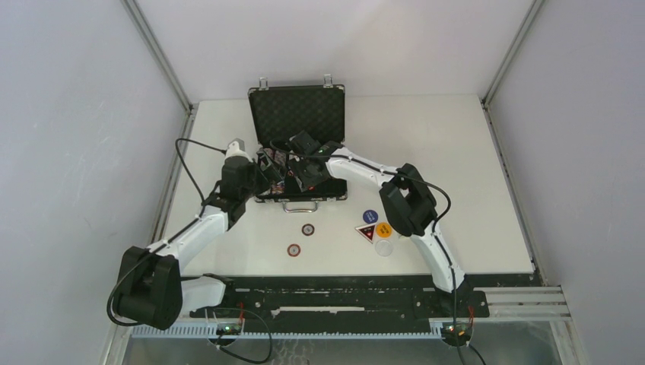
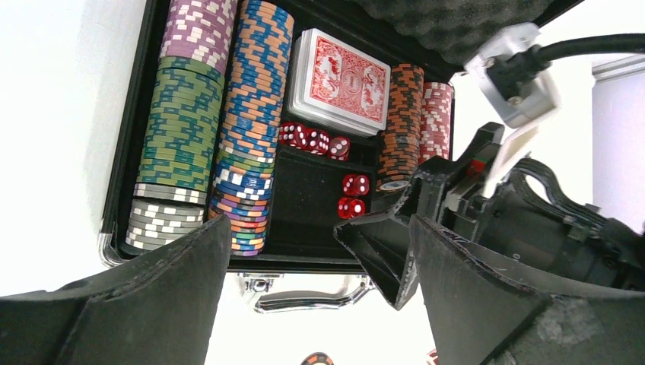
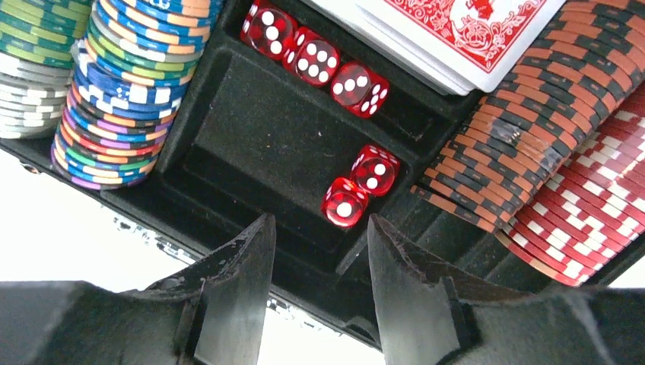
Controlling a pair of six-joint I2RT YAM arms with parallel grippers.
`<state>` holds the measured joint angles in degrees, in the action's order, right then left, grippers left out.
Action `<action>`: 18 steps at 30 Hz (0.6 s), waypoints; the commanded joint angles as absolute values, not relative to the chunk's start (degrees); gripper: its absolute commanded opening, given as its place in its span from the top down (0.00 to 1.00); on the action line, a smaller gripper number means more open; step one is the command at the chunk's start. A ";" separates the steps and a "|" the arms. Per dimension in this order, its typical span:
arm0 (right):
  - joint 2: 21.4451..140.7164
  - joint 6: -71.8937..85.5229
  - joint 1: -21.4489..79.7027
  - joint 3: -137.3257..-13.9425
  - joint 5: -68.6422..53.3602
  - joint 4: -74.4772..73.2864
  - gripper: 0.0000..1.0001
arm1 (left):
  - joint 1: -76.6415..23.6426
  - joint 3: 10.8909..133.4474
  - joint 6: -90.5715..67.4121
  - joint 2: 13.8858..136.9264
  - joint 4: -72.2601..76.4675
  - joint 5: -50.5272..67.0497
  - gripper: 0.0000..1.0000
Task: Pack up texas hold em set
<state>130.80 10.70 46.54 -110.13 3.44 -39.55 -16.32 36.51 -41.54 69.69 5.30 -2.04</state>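
The black case (image 1: 339, 134) lies open at the table's back centre, lid up. Rows of striped poker chips (image 2: 182, 114) fill it, with a red card deck (image 2: 342, 80) and red dice (image 2: 316, 139) in the middle trays. My right gripper (image 3: 319, 224) hangs open over the case's front edge, nothing between its fingers. Two dice (image 3: 359, 186) lie in the tray just past its tips. My left gripper (image 2: 318, 228) stands wide open and empty at the case's front left, above the chip rows. Two loose chips (image 1: 307, 229) lie in front of the case.
Coloured dealer buttons lie right of the loose chips: blue (image 1: 370, 216), orange (image 1: 383, 229), a red triangle (image 1: 366, 232) and white (image 1: 385, 246). The two grippers sit close together over the case front. Grey walls enclose the table.
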 commanded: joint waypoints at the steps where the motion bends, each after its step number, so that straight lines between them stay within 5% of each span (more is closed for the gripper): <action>1: 132.20 10.90 46.41 -112.67 2.90 -38.38 0.44 | -16.14 35.68 -40.41 67.94 5.98 -3.15 0.09; 18: 134.64 10.81 46.45 -113.27 4.22 -38.59 0.45 | -16.10 35.60 -40.26 67.68 5.80 -3.29 0.09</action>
<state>133.36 10.68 46.54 -111.18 2.55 -38.41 -16.32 36.42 -41.52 69.63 4.95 -2.76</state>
